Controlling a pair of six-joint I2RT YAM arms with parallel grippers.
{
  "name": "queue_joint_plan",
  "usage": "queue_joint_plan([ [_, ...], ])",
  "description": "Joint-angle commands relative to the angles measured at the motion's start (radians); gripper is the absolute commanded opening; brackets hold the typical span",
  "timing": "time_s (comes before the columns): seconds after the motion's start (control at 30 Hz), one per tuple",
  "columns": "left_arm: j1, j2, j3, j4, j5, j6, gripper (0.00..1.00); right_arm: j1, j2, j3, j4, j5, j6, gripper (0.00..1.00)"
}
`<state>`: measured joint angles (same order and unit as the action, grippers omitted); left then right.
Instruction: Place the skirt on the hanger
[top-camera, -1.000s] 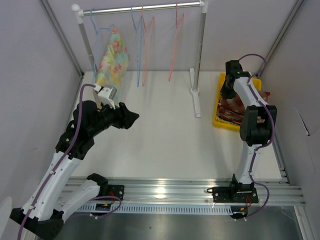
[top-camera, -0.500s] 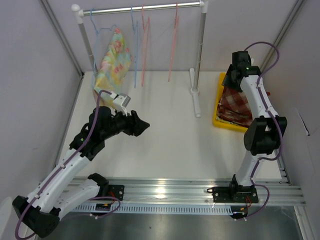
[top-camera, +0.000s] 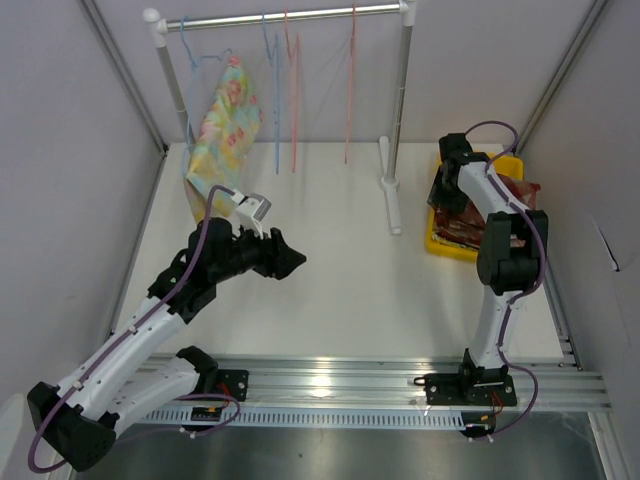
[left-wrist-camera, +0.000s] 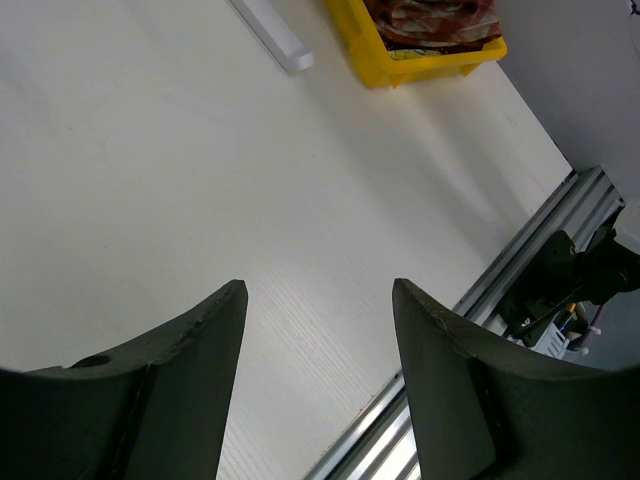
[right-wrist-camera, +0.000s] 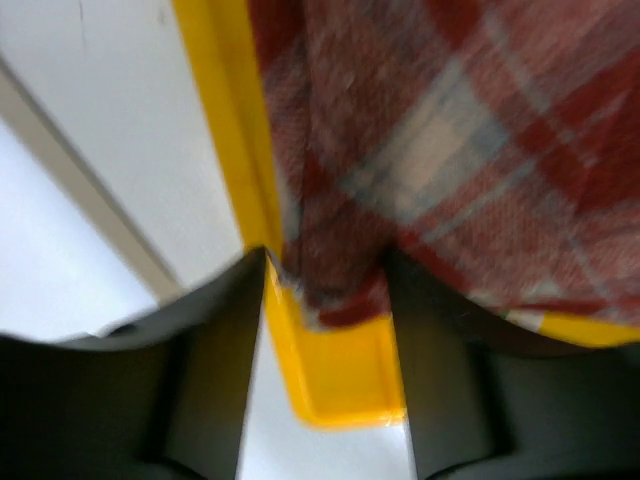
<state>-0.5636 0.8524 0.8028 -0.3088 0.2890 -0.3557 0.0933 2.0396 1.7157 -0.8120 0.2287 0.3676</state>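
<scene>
While your right gripper hangs low over the bin, its fingers stand apart with a fold of the skirt filling the gap between them. That picture is blurred, so you cannot see any pad pressing the cloth. The skirt is a woven plaid, red crossed with cream and grey-blue bands, soft and rumpled. It lies inside the bin at the right side of the table, one edge lapping onto the rim. The bin is hard yellow plastic, rectangular, with rounded corners and a thick lip. Your left gripper is spread wide over bare table, with nothing between its blunt, matt black fingers.

The table is smooth, off-white and flat. Its near edge ends in a ribbed aluminium rail. Grey walls close in on the left and right, and the bin sits close to the right one. Between the left gripper and the bin you have a broad open stretch, broken only by the rack's white foot, near the bin's left rim. At the far edge stands the rack, a metal bar on two pale posts.

Count one skirt, one bin, one rack and two grippers. On the bar you have four thin hangers, two blue and two pink. The leftmost blue one carries a floral garment; the other three hang bare.
</scene>
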Motion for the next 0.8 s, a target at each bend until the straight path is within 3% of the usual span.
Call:
queue_joint_plan([
  [0.0, -0.01, -0.021, -0.008, 0.042, 0.002, -0.017, 0.65, -0.01, -0.027, 0.009, 0.02, 0.029, 0.008, 0.35],
  [0.1, -0.01, -0.019, -0.014, 0.046, 0.002, -0.019, 0.64, -0.012, -0.056, 0.018, 0.02, 0.041, 0.01, 0.15],
  [0.3, -0.015, -0.006, -0.028, 0.065, 0.007, -0.023, 0.63, -0.021, -0.157, 0.105, -0.03, 0.075, -0.001, 0.02],
  [0.77, -0.025, 0.002, -0.082, 0.122, 0.019, -0.032, 0.62, 0.002, -0.37, 0.559, -0.257, 0.015, -0.012, 0.0],
])
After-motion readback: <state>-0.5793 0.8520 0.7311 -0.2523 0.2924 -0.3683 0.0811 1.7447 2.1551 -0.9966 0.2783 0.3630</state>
